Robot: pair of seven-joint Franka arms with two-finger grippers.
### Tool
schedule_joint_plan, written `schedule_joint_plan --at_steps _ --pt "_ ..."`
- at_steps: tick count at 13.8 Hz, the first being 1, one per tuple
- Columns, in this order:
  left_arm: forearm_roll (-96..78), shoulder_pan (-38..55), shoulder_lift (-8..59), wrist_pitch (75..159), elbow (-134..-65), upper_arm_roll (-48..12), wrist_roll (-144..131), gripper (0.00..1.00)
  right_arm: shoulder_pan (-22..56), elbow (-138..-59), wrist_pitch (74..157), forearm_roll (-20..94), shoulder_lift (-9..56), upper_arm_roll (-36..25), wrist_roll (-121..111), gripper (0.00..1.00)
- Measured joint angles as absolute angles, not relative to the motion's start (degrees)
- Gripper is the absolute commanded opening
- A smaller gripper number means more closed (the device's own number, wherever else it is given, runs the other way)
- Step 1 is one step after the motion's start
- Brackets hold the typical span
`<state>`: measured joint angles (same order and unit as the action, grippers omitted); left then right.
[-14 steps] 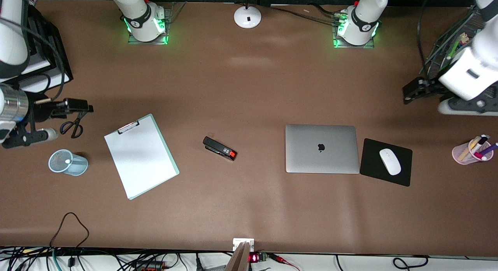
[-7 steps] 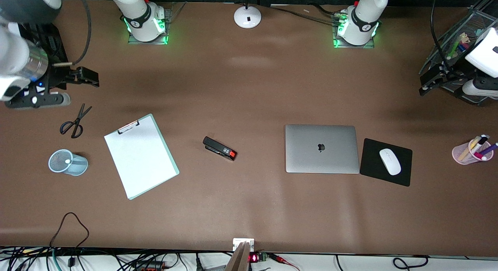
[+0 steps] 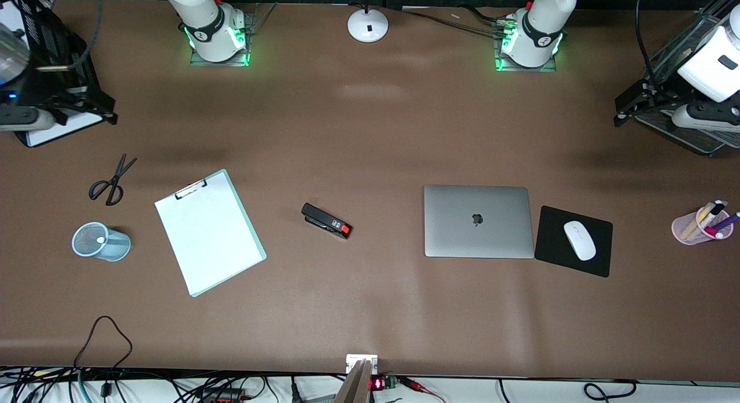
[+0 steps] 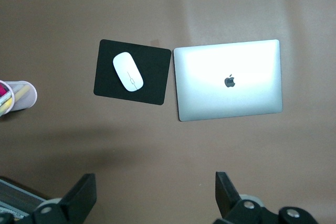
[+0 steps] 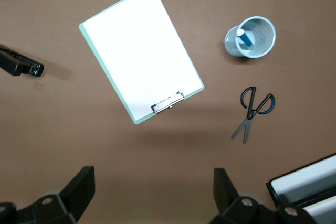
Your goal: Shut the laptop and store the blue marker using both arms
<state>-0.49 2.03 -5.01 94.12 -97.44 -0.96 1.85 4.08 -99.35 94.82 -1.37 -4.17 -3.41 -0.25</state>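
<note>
The silver-grey laptop (image 3: 477, 221) lies closed on the table, lid with apple logo up; it also shows in the left wrist view (image 4: 228, 80). The blue marker (image 5: 243, 36) stands in a pale blue mesh cup (image 3: 102, 241), its whitish end (image 3: 101, 239) up. My left gripper (image 3: 627, 105) is open and empty, up over the table's left-arm end beside a wire tray; in its wrist view (image 4: 156, 192) the jaws stand wide apart. My right gripper (image 3: 104, 115) is open and empty, up by the black file tray; its jaws are also wide apart (image 5: 155, 190).
A black mouse pad (image 3: 573, 241) with a white mouse (image 3: 579, 240) lies beside the laptop. A pink cup of markers (image 3: 702, 225), a wire tray (image 3: 688, 131), a stapler (image 3: 326, 221), a clipboard (image 3: 209, 232), scissors (image 3: 110, 180), a black file tray (image 3: 55, 56) and a lamp base (image 3: 367, 25) are on the table.
Both arms have drawn back. The right gripper moved from over the scissors toward the black file tray. The left gripper moved toward the wire tray. Nothing on the table moved.
</note>
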Motion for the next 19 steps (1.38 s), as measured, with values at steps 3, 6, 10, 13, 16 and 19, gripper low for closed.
schedule_joint_plan --at_steps 3,6,10,13,16,19 --pt "-0.3 2.0 -4.2 94.0 -97.5 -0.9 1.8 1.0 4.0 -98.7 93.9 -1.4 -3.1 -3.5 -0.2 1.0" --pt "-0.1 1.6 -3.9 94.0 -97.4 -0.8 1.8 1.0 3.9 -97.2 93.7 -1.4 -2.8 -4.7 -0.2 1.0" --pt "-0.1 0.8 -3.9 94.0 -96.9 -0.5 1.8 1.0 3.8 -94.9 93.3 -1.4 -2.6 -6.0 -0.2 1.0" --pt "-0.1 0.8 -3.3 93.6 -96.8 -0.6 1.8 1.0 4.1 -94.9 92.2 -1.3 -2.5 -5.7 -0.2 1.0" --pt "-0.1 1.0 -1.2 93.7 -95.2 -1.0 1.8 1.0 5.3 -94.6 91.7 -1.3 -2.7 -4.9 -0.2 1.0" --pt "-0.1 1.0 0.0 93.7 -93.5 -0.9 1.8 1.0 6.4 -94.5 91.6 -1.3 -2.7 -4.6 -0.2 1.0"
